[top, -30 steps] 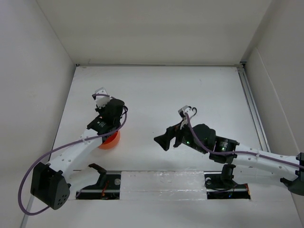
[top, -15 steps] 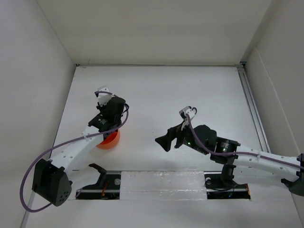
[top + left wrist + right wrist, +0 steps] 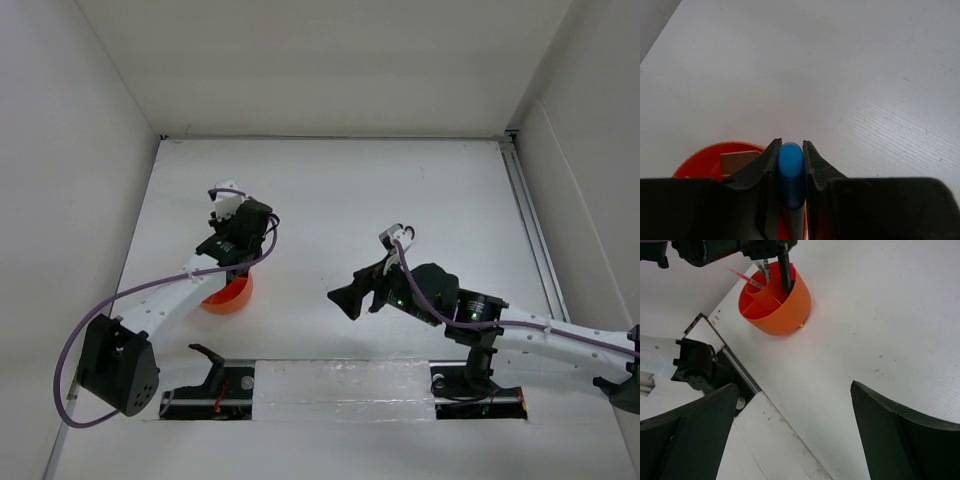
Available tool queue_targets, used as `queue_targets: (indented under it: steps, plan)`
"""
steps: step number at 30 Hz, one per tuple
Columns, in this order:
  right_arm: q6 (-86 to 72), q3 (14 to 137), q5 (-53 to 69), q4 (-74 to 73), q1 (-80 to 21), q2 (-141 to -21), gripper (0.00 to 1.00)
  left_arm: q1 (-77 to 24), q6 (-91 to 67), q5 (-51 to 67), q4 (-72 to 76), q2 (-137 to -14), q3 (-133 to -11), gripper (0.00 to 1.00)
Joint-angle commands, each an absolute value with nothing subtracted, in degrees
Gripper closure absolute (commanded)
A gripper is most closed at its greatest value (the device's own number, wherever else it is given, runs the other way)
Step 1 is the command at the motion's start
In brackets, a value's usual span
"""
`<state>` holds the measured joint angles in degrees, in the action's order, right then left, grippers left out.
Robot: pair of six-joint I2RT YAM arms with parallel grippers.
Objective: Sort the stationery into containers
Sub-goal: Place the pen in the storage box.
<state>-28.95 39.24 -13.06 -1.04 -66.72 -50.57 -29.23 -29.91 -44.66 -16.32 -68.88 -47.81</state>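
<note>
Gripping the marker (image 3: 790, 172) by its blue cap, my left claw (image 3: 790, 146) is clamped on it, one finger pressed against each side of the cap. The marker's long axis runs close to straight up and down, with the cap on top between my fingers and the black body hanging below. The cup (image 3: 692, 159) sits right beneath the claw, its bulk a little off to the left in the left wrist view. From the right wrist view the body passes down behind the rim into a compartment on the cup's far side, near the pink pen (image 3: 744, 276) that leans out over the rim. I cannot tell whether the tip has reached the bottom. An eraser (image 3: 737, 161) lies inside the cup too. I judge the move ahead is a plain release or a short straight drop, with no sideways shift. My left arm reaches forward from its base and bends over the cup, wrist tilted only a little down. My right claw (image 3: 793, 386) is spread wide and empty above the bare tabletop (image 3: 400, 200), well apart from the cup, so the left arm is the nearer one.
</note>
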Motion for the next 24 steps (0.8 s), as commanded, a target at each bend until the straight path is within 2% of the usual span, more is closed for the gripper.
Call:
queue_targets:
  steps: [1,13,16,24]
  plan:
    - [-29.3,39.1,-12.5,0.6,-66.5,-49.6,0.00,-29.4,-30.9,-47.1,-17.5,-67.8,-48.3,1.00]
    - [-29.3,39.1,-12.0,0.6,-66.5,-49.6,0.00,-29.4,-32.7,-49.0,-17.4,-68.2,-46.0,1.00]
    - [-29.3,39.1,-12.0,0.6,-66.5,-49.6,0.00,-29.4,-33.3,-49.0,-17.4,-68.2,-46.0,0.92]
    - [-29.3,39.1,-12.0,0.6,-66.5,-49.6,0.00,-29.4,-34.5,-49.5,-18.5,-68.2,-46.0,0.83]
